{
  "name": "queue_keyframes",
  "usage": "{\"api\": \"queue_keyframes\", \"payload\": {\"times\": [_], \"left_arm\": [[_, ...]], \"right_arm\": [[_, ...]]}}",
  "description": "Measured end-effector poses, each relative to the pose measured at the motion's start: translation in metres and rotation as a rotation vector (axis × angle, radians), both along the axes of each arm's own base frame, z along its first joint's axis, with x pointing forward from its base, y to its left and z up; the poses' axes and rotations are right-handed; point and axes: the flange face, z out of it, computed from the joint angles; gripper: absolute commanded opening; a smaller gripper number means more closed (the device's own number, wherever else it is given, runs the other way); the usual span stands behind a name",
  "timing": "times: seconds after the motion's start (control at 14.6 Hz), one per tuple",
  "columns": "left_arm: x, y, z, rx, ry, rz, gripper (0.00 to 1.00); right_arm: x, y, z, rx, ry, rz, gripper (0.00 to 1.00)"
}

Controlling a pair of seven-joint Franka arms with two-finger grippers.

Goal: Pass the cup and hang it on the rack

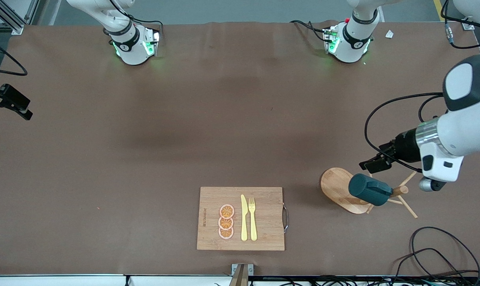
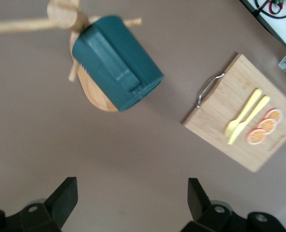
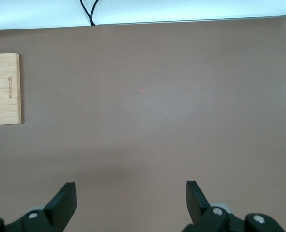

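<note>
The dark teal cup (image 1: 370, 189) hangs tilted on a peg of the light wooden rack (image 1: 337, 184) near the left arm's end of the table. Its yellow inside is hidden. In the left wrist view the cup (image 2: 116, 63) covers part of the rack's oval base (image 2: 97, 95), with the post and pegs beside it. My left gripper (image 1: 371, 163) is open and empty in the air just beside the rack, apart from the cup; its fingers (image 2: 65, 198) frame bare table. My right gripper (image 1: 9, 104) is open and empty over the right arm's end of the table, and its fingers (image 3: 65, 200) frame bare table.
A bamboo cutting board (image 1: 263, 238) with a metal handle lies near the front edge, carrying a yellow knife (image 1: 243, 218), a yellow fork (image 1: 252, 218) and three orange slices (image 1: 226, 221). Black cables (image 1: 434, 254) coil at the near corner by the rack.
</note>
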Motion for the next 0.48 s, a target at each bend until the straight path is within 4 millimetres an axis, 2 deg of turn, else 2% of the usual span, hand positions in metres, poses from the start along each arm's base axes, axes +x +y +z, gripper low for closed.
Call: {"api": "queue_keyframes", "payload": {"times": [0.14,0.48], "left_arm": [[-0.006,-0.010,0.014,0.075,-0.060,-0.112,1.00],[-0.024,-0.003,0.051,0.179,-0.116,-0.310,1.00]], "right_arm": [[0.000,0.000,0.000,0.000,-0.001,0.000,1.00],[0.000,0.000,0.000,0.000,-0.003,0.001,1.00]]}}
